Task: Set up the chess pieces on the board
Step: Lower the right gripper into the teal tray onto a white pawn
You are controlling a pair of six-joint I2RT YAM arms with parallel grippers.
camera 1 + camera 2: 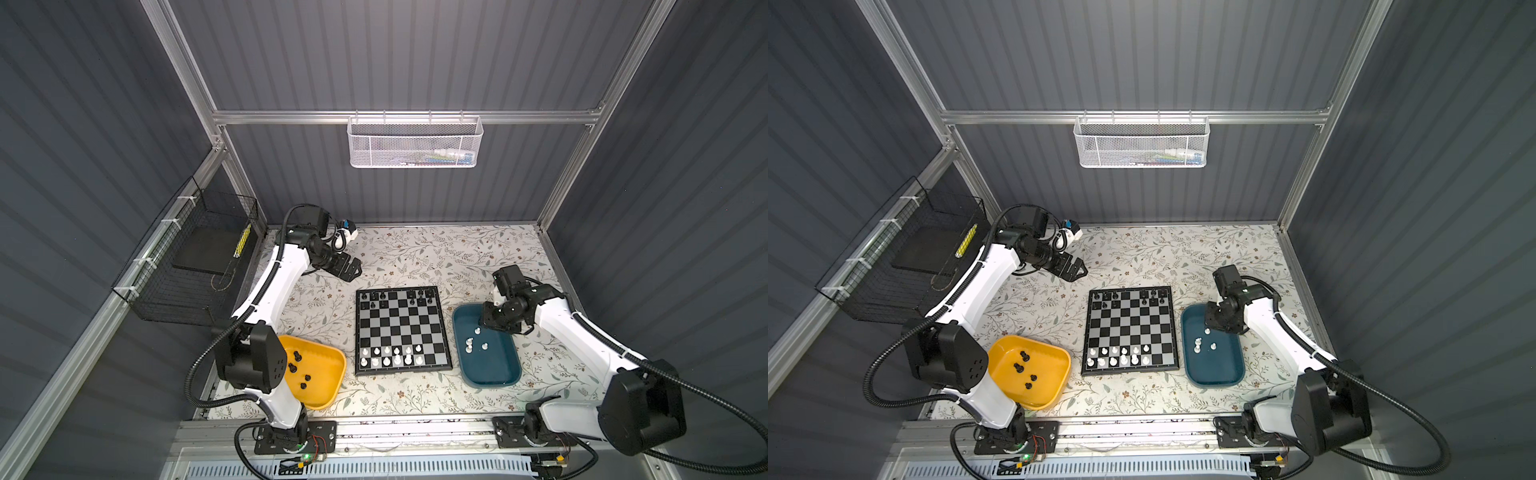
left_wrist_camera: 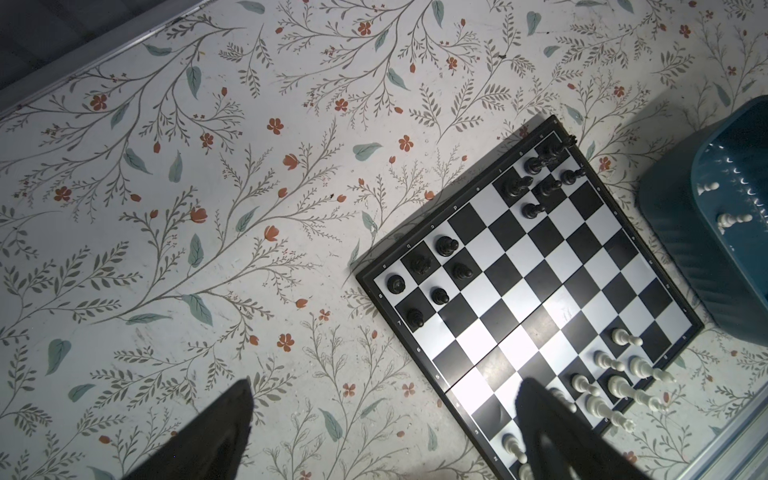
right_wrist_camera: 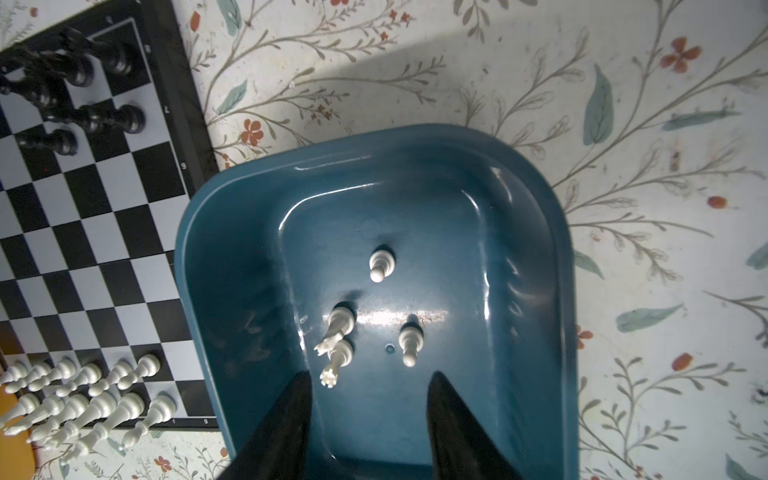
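Found right gripper (image 3: pixel 370 376) parted, empty, above white chess pieces (image 3: pixel 381 264) in teal tray (image 3: pixel 187 257) right of the board (image 1: pixel 399 328). Found left gripper (image 1: pixel 355 268) spread wide beyond its far-left corner.

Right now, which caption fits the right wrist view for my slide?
Open right gripper hovers over four white chess pieces in the teal tray, chessboard alongside.
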